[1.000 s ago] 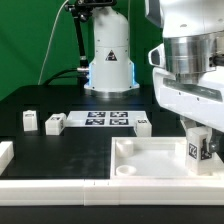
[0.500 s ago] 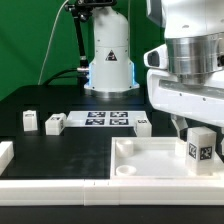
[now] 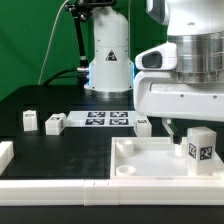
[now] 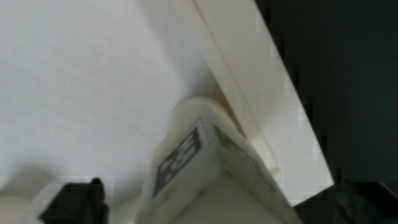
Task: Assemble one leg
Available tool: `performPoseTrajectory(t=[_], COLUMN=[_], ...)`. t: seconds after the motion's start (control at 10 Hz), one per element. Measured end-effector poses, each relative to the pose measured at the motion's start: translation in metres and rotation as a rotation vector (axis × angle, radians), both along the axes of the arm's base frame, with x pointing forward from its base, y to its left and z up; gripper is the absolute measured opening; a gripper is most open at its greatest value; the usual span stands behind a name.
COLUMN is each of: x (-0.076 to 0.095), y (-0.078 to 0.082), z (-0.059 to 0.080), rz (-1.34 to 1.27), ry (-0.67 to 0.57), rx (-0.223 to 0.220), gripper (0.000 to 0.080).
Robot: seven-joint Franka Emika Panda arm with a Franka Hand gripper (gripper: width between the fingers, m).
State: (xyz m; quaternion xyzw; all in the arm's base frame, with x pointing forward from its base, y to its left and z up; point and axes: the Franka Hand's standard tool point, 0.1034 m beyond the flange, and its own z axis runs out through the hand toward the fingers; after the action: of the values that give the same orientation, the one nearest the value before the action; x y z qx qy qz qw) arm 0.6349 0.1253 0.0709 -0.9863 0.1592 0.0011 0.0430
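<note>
One leg [image 3: 200,149], a small white block with a black-and-white tag, stands upright in the corner of the large white panel [image 3: 145,158] at the exterior view's right. My gripper [image 3: 180,127] hangs just above and behind it, jaws apart and holding nothing. In the wrist view the leg [image 4: 210,165] rises between the dark fingers [image 4: 73,203], with gaps on both sides, next to the panel's raised rim [image 4: 249,80]. Three more legs stand on the black table: two at the left [image 3: 29,121] [image 3: 55,123] and one by the panel's far edge [image 3: 143,126].
The marker board [image 3: 110,118] lies behind the panel, in front of the robot base [image 3: 110,60]. A long white border bar [image 3: 50,186] runs along the front edge, and a short one [image 3: 5,152] sits at the exterior view's left.
My gripper has let go of the leg and turned, staying at about the same height. The leg stays standing in the panel's corner.
</note>
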Motion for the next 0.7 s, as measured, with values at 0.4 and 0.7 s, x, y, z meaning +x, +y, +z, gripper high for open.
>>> performPoseTrajectory(t=[0.4,0.7], x=[0.001,0.001], y=[-0.013,-0.014], z=[-0.003,-0.004], rz=[0.460,0.560], ry=[-0.034,-0.042], rx=[-0.017,-0.018], gripper=[0.0649,0.0527])
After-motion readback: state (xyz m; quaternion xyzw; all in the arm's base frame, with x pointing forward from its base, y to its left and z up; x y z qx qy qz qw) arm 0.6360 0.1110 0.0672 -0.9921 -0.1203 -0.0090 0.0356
